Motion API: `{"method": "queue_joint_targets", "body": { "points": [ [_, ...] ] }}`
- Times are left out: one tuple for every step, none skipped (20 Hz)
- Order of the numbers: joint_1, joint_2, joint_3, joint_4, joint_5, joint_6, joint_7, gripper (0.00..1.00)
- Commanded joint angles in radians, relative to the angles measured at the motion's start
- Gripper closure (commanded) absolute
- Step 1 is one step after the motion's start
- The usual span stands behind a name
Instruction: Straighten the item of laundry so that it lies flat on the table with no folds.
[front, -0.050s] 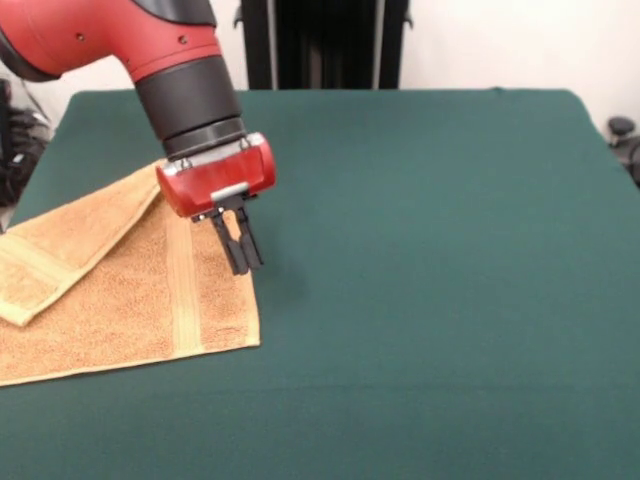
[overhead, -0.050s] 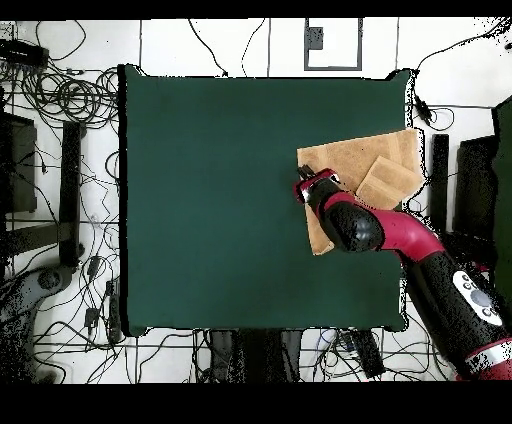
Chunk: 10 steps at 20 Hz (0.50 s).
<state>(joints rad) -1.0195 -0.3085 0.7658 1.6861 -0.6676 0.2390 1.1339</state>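
One corner of your towel (front, -0.050s: 150, 290) is lying folded at nine o'clock; the hand (front, -0.050s: 240, 262) is hovering nearly closed, holding nothing, above the three o'clock edge.

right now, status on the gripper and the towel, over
Gripper shut, empty, tips over the towel's edge. Towel at the table's side, one corner folded over, not flat. Nothing in the way.

Room, background. Wall (front, -0.050s: 520, 40): pale, plain, behind the far edge in the front view. Dark upright frame (front, -0.050s: 320, 40) at 12 o'clock against it. Floor (overhead, -0.050s: 70, 200): white, seen from overhead, strewn with black cables (overhead, -0.050s: 60, 95), densest at 9 to 10 o'clock. Lighting even.
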Motion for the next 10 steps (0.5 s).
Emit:
{"method": "queue_joint_targets", "body": {
  "points": [
    [0.088,0.033,-0.129,-0.065,0.063,0.234,0.076,1.0],
    [0.094,0.038,-0.139,-0.08,0.062,0.246,0.071,1.0],
    [0.102,0.044,-0.152,-0.098,0.062,0.256,0.068,1.0],
    [0.109,0.048,-0.163,-0.111,0.06,0.267,0.067,1.0],
    [0.116,0.051,-0.174,-0.124,0.059,0.278,0.066,1.0],
    [0.118,0.048,-0.18,-0.129,0.06,0.295,0.062,1.0],
    [0.119,0.044,-0.18,-0.131,0.064,0.309,0.06,1.0],
    [0.124,0.037,-0.186,-0.136,0.067,0.325,0.062,1.0],
    [0.13,0.031,-0.193,-0.14,0.068,0.331,0.068,1.0],
    [0.137,0.022,-0.201,-0.143,0.066,0.333,0.073,1.0]
  ]
}}
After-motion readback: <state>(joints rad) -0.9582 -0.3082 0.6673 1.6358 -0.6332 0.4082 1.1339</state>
